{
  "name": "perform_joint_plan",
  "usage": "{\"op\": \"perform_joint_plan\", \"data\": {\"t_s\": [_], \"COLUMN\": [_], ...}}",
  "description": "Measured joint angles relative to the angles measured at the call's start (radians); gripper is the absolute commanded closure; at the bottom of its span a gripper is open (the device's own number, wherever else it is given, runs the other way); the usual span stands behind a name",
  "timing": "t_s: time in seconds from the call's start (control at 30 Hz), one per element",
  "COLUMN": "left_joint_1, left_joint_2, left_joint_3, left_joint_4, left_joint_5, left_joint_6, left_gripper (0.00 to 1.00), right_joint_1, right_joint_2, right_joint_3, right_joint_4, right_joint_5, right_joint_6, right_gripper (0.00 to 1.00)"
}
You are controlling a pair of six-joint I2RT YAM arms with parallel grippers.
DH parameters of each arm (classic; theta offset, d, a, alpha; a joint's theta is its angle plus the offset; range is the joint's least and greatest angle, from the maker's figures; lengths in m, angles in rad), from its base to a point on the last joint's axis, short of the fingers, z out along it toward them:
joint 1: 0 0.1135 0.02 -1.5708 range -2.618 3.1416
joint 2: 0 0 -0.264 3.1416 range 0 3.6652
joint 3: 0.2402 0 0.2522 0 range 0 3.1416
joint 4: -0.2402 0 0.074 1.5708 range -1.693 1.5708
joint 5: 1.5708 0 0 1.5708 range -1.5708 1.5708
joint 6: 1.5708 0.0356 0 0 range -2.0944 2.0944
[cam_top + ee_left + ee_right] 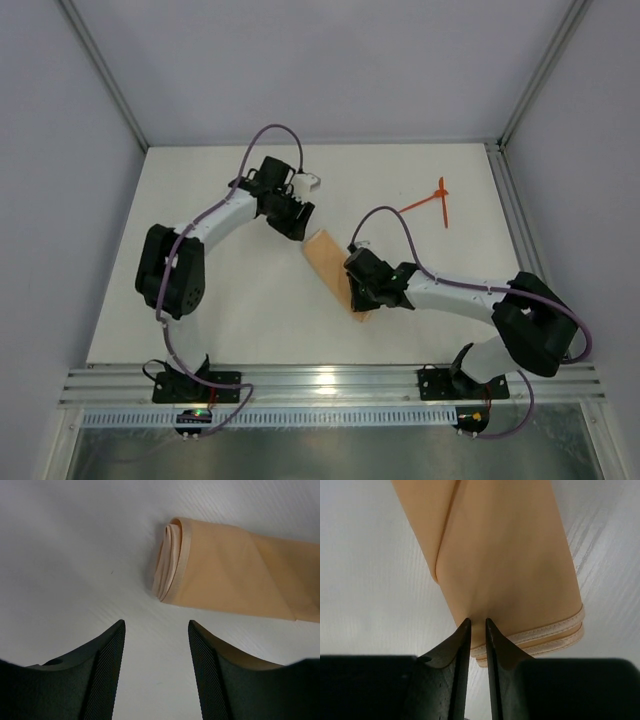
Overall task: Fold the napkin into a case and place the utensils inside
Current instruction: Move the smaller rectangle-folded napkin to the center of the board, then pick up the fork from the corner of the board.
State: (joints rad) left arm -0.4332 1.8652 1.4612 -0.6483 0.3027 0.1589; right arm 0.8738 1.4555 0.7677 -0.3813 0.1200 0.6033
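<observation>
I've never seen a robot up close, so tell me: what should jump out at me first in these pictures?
A peach napkin, folded into a narrow strip, lies slantwise in the middle of the white table. The left gripper stands open just off its far end, while the right gripper, jaws almost closed, sits at its near end. Two thin orange-red utensils lie crossed toward the far right corner, untouched.
</observation>
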Motion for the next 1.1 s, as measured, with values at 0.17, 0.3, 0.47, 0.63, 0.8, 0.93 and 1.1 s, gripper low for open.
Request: {"op": "perform_joint_plan", "data": {"t_s": [0.17,0.3,0.47,0.63,0.8,0.93,1.1], "left_joint_1": [-0.047,-0.072,-0.075,-0.069,-0.069,-0.068,-0.069], "left_joint_2": [0.074,0.119,0.152,0.155,0.154,0.138,0.072], "left_joint_3": [0.009,0.009,0.009,-0.002,-0.023,-0.026,-0.026], "left_joint_4": [0.056,0.093,0.128,0.17,0.182,0.179,0.179], "left_joint_5": [0.002,-0.009,-0.079,-0.129,-0.137,-0.139,-0.138], "left_joint_6": [-0.026,-0.038,-0.047,-0.055,-0.072,-0.081,-0.085], "left_gripper": [0.43,0.43,0.45,0.46,0.45,0.44,0.44], "right_joint_1": [-0.015,-0.021,-0.049,-0.164,-0.322,-0.544,-0.756], "right_joint_2": [-0.009,0.01,0.022,0.011,-0.049,0.011,0.294], "right_joint_3": [-0.071,-0.072,-0.016,0.06,0.173,0.401,0.716], "right_joint_4": [0.119,0.173,0.123,0.082,-0.004,-0.068,-0.115], "right_joint_5": [-0.008,-0.006,0.019,0.02,0.016,0.049,0.093], "right_joint_6": [0.056,0.06,-0.008,-0.114,-0.175,-0.22,-0.293], "right_gripper": [0.81,0.8,0.77,0.62,0.33,0.33,0.38]}}
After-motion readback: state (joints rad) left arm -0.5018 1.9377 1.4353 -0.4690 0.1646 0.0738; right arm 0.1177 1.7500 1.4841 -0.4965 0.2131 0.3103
